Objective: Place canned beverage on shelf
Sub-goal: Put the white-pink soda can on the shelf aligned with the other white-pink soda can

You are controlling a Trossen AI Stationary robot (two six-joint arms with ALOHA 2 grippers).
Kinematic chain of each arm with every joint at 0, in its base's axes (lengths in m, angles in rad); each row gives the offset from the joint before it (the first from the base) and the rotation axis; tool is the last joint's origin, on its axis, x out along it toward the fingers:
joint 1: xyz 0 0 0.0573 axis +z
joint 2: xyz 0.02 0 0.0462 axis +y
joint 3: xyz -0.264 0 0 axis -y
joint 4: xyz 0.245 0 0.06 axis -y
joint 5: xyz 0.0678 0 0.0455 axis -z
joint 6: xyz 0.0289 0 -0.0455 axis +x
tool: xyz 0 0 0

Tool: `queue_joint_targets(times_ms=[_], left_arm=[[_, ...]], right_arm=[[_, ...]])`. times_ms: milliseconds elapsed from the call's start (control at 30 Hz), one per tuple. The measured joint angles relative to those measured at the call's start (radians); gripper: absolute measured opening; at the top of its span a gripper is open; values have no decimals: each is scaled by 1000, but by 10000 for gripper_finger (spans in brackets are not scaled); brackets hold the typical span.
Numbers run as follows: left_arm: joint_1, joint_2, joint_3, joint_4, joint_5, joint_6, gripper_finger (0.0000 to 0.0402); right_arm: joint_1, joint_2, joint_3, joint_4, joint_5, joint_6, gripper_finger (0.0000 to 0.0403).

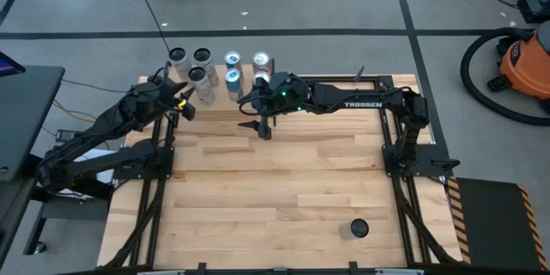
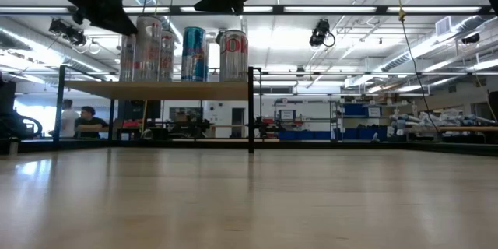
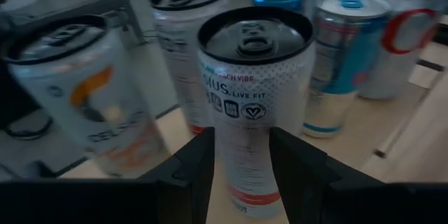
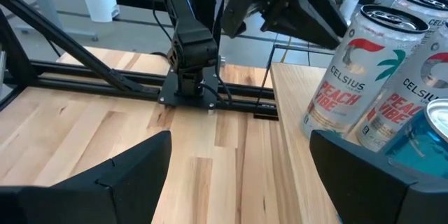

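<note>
Left gripper (image 3: pixel 241 164) just in front of a white can (image 3: pixel 253 105), standing upright on the shelf (image 2: pixel 156 90) at the desk's (image 1: pixel 275 189) far edge, fingers (image 3: pixel 192 168) not around it. Six other cans (image 1: pixel 233 58) packed close around it up there. Right gripper (image 1: pixel 262 127) hanging over the desk just beside the shelf, jaws spread wide, holding nothing. One more can (image 1: pixel 358 228) sitting alone near the front right corner, well apart.
</note>
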Motion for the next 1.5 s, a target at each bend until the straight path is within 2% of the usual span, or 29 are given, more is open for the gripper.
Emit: queue_joint_targets(times_ms=[233, 400, 700, 867, 967, 1133, 1400, 1500], left_arm=[[0, 0, 0, 22, -26, 10, 144], [0, 0, 0, 33, -83, 23, 144], [0, 0, 0, 6, -81, -4, 144], [0, 0, 0, -4, -45, -3, 144], [0, 0, 0, -3, -13, -3, 144], [0, -1, 0, -3, 1, 5, 144], [-1, -2, 0, 24, 3, 8, 144], [-1, -2, 11, 29, 47, 9, 144]], right_arm=[[0, 0, 0, -14, 0, 0, 350], [0, 0, 0, -6, 0, -15, 350], [-24, 0, 0, 136, -6, -134, 350], [-55, 1, 0, 209, -76, -226, 350], [-77, 0, 0, 285, -95, -206, 350], [-123, 1, 8, 316, -154, -124, 350], [-143, 1, 125, 315, -163, -50, 350], [-142, -1, 161, 295, -164, -51, 350]])
